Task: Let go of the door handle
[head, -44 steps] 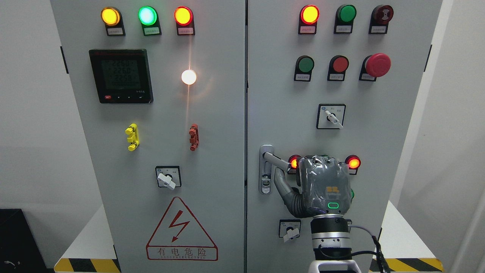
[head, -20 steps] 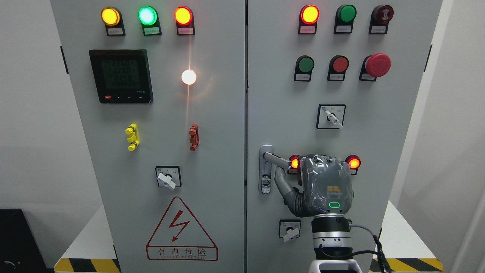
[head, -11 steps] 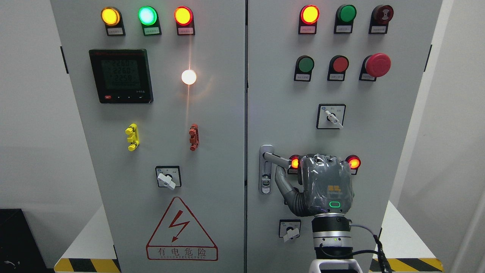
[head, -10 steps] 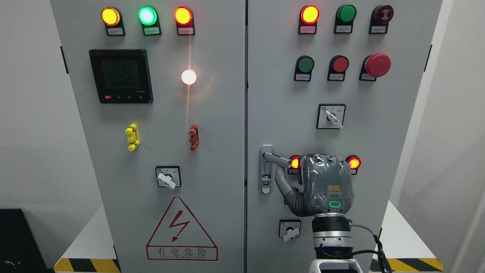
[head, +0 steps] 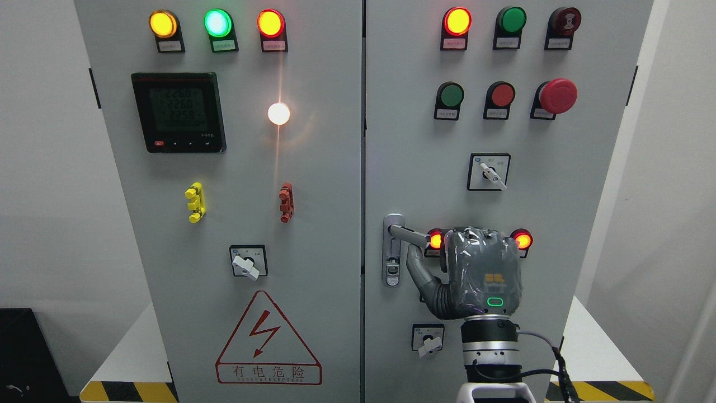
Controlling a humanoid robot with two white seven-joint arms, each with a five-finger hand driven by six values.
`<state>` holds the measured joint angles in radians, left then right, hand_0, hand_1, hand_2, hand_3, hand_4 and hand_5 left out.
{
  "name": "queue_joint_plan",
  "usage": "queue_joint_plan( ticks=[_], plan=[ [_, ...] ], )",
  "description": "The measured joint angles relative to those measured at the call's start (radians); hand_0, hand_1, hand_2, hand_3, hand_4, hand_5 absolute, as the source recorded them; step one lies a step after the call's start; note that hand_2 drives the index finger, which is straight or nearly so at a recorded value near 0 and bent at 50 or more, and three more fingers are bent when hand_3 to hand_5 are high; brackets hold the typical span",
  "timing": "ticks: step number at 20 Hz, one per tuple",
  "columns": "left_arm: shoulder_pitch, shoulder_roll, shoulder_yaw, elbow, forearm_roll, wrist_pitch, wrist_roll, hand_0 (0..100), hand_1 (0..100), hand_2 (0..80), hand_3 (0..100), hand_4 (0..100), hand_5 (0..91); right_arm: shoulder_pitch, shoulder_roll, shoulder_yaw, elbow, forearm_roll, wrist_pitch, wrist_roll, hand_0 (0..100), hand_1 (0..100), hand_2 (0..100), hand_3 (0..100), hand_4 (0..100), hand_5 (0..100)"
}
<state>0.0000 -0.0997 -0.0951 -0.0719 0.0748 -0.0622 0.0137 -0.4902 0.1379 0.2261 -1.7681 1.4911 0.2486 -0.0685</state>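
Against a grey cabinet [head: 313, 224] studded with lamps, the right hand [head: 484, 274] sits at the right door's left edge, fingers seemingly curled over the handle [head: 411, 236]; letting go looks undone.

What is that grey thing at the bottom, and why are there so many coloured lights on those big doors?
The picture comes from a camera on a robot's head, so you see what the robot sees. The grey thing is the robot's right hand, coming up from the bottom right. It sits at the silver door handle on the right cabinet door; its fingers are hidden behind it, so I cannot tell if it grips. The cabinet holds electrical controls. The round lamps, like the green one, show what is switched on. The big red button looks like a stop button. The triangle sign with a lightning bolt warns of electricity. The other hand is out of sight.
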Motion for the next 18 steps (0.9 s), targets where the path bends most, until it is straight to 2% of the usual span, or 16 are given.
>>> queue_joint_plan(
  ticks=[4,10,14,15,16,18],
  plan=[
    [0.0,0.0,0.0,0.0,0.0,0.0,0.0,12,56,0.0,0,0,0.0,0.008,0.0,0.0,-0.003,0.0,0.0,-0.001,49,30,91,100,100,100],
    [0.0,0.0,0.0,0.0,0.0,0.0,0.0,12,56,0.0,0,0,0.0,0.035,-0.002,0.0,-0.02,-0.003,-0.006,-0.003,53,28,83,100,99,97],
    [0.0,0.0,0.0,0.0,0.0,0.0,0.0,12,56,0.0,0,0,0.0,0.069,-0.004,-0.003,-0.048,-0.006,-0.014,-0.004,50,27,70,99,90,88],
    [0.0,0.0,0.0,0.0,0.0,0.0,0.0,12,56,0.0,0,0,0.0,0.08,-0.005,-0.005,-0.057,-0.006,-0.017,-0.006,50,27,63,93,87,84],
    [0.0,0.0,0.0,0.0,0.0,0.0,0.0,12,56,0.0,0,0,0.0,0.093,-0.006,-0.007,-0.068,-0.007,-0.024,-0.007,50,26,61,90,85,82],
    [0.0,0.0,0.0,0.0,0.0,0.0,0.0,12,56,0.0,0,0,0.0,0.121,-0.009,-0.014,-0.091,-0.008,-0.046,-0.007,50,25,51,79,74,68]
  ],
)
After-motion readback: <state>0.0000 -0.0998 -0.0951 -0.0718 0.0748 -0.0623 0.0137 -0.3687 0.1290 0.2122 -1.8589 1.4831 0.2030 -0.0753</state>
